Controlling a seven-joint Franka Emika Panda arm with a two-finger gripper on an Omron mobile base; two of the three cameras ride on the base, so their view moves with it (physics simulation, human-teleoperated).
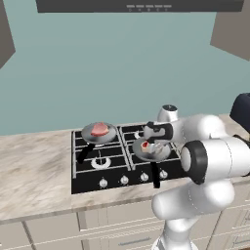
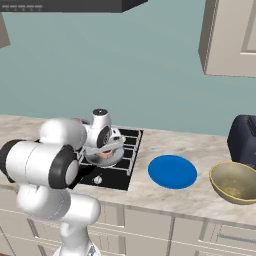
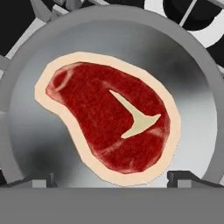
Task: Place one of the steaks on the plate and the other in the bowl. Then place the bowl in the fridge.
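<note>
Here the stove [image 1: 102,163] carries two grey frying pans: the left pan [image 1: 99,133] holds the pale pink steak [image 1: 99,129], and the right pan [image 1: 151,150] holds the red steak [image 3: 109,122], with the arm bent down over it. To the stove's right on the counter [image 2: 165,197], seen from the right base camera, lie the blue plate [image 2: 172,171] and, further right and just apart from it, the olive bowl [image 2: 235,182]; both are bare.

Through the hand camera the red steak lies flat in its pan, straight ahead of the gripper [image 3: 109,179] and close. Its long axis runs from about 10 o'clock to about 4 o'clock in that view, the broad end toward 4. The two fingertips [image 3: 186,177] stand spread as wide as they go, one at each bottom corner, holding nothing, and the steak's lower edge sits between them. The line between the tips crosses the steak slantwise, so my guess is a straight descent would straddle it.
</note>
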